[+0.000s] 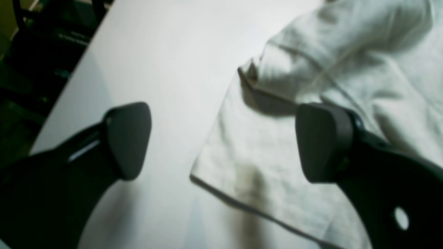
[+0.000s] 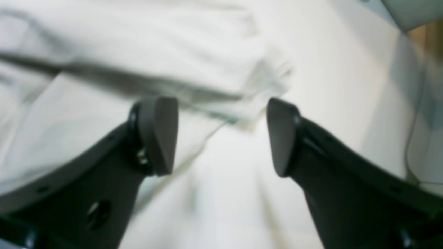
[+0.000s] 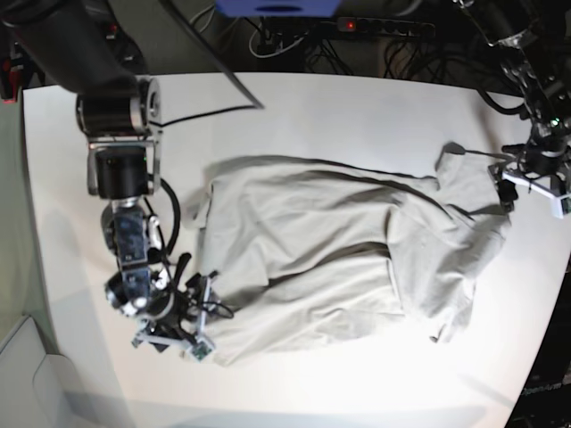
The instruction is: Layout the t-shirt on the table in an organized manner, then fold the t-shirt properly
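Observation:
The light grey-beige t-shirt (image 3: 330,241) lies rumpled across the middle of the white table (image 3: 357,107), with creases and turned-over edges. My right gripper (image 3: 201,312) stands at the shirt's lower-left corner in the base view. In the right wrist view it (image 2: 221,136) is open and holds nothing, and a folded shirt edge (image 2: 193,69) lies just beyond its fingertips. My left gripper (image 3: 510,187) is at the shirt's far right edge. It (image 1: 225,141) is wide open above a hemmed shirt corner (image 1: 263,166), one finger over bare table (image 1: 155,52), the other over cloth.
Cables and a power strip (image 3: 384,27) lie beyond the table's back edge. A white box (image 3: 27,374) sits off the lower-left corner. Dark furniture (image 1: 41,52) shows past the table edge in the left wrist view. A thin cable (image 2: 415,138) runs along the table's side.

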